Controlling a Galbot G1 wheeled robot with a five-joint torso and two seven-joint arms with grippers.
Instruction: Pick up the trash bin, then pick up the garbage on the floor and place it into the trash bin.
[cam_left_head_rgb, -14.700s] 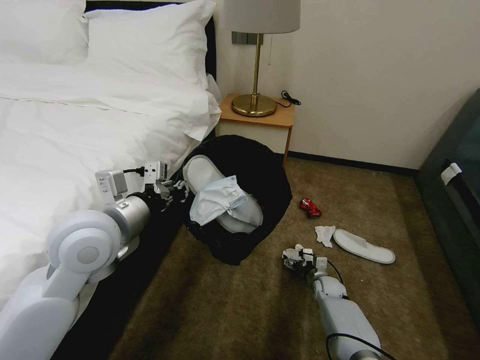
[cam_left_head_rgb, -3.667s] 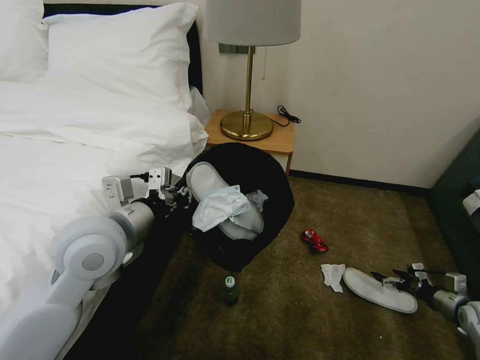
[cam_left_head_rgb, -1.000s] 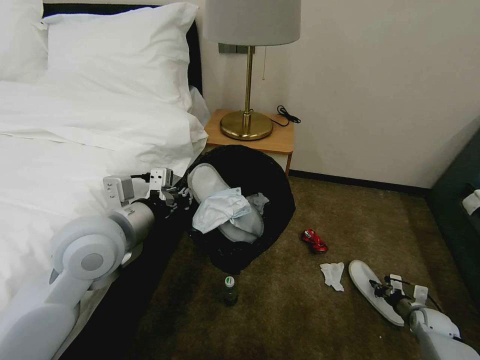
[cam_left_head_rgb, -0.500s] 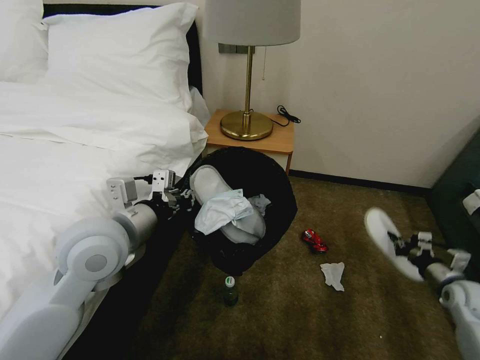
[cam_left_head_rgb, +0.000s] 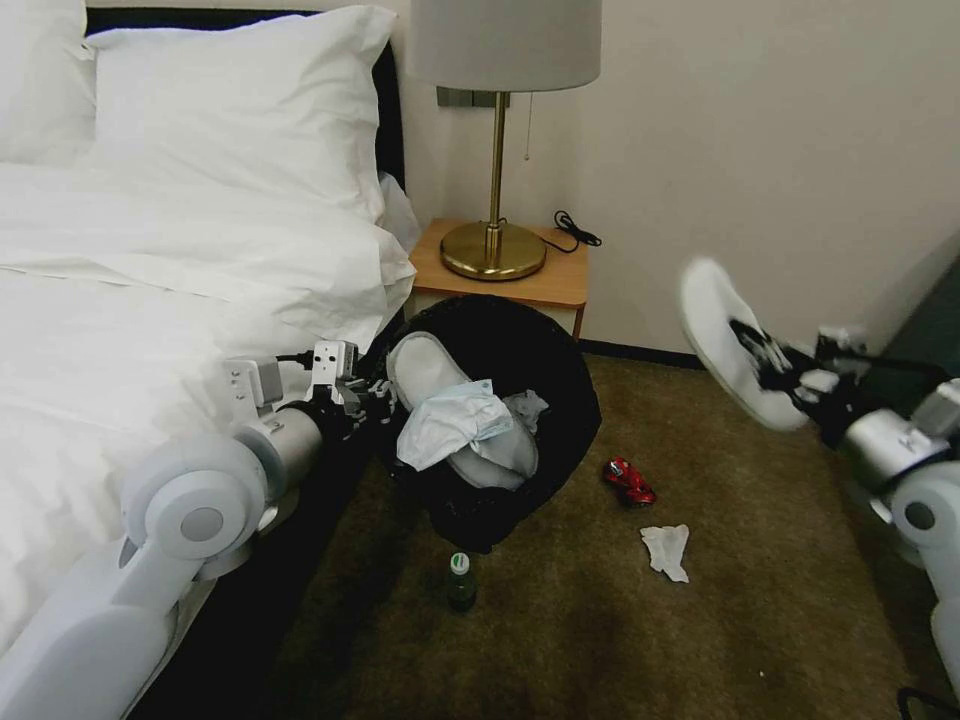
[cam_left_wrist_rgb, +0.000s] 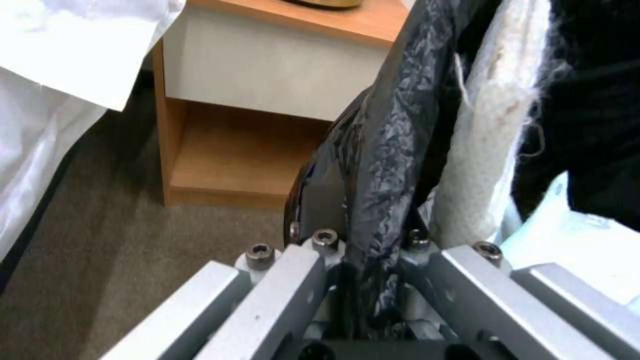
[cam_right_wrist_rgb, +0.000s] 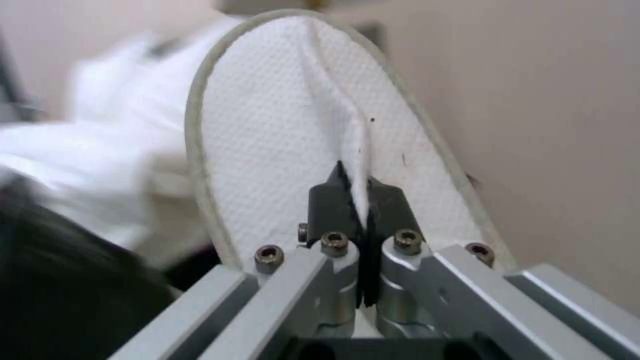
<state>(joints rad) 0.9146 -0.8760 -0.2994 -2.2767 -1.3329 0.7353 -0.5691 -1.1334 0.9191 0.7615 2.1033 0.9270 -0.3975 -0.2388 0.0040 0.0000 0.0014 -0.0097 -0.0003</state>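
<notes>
My left gripper (cam_left_head_rgb: 375, 395) is shut on the rim of the black mesh trash bin (cam_left_head_rgb: 545, 380), holding it tilted off the floor beside the bed. The left wrist view shows the fingers clamped on the bin's rim and liner (cam_left_wrist_rgb: 380, 165). Inside the bin lie a white slipper (cam_left_head_rgb: 425, 365) and crumpled pale tissue (cam_left_head_rgb: 450, 420). My right gripper (cam_left_head_rgb: 765, 360) is shut on a second white slipper (cam_left_head_rgb: 720, 335), raised well above the carpet at the right; its strap is pinched between the fingers (cam_right_wrist_rgb: 363, 200). On the floor lie a crushed red can (cam_left_head_rgb: 628, 482), a white tissue (cam_left_head_rgb: 666, 550) and a green-capped bottle (cam_left_head_rgb: 460, 582).
The white bed (cam_left_head_rgb: 150, 260) lies along the left. A wooden nightstand (cam_left_head_rgb: 520, 275) with a brass lamp (cam_left_head_rgb: 494, 250) stands behind the bin. A dark cabinet (cam_left_head_rgb: 935, 330) runs along the right edge. Open tan carpet (cam_left_head_rgb: 600, 640) lies in front.
My right arm has lifted the slipper off the floor and swung it up and to the left. The bin and left arm have shifted slightly to the right.
</notes>
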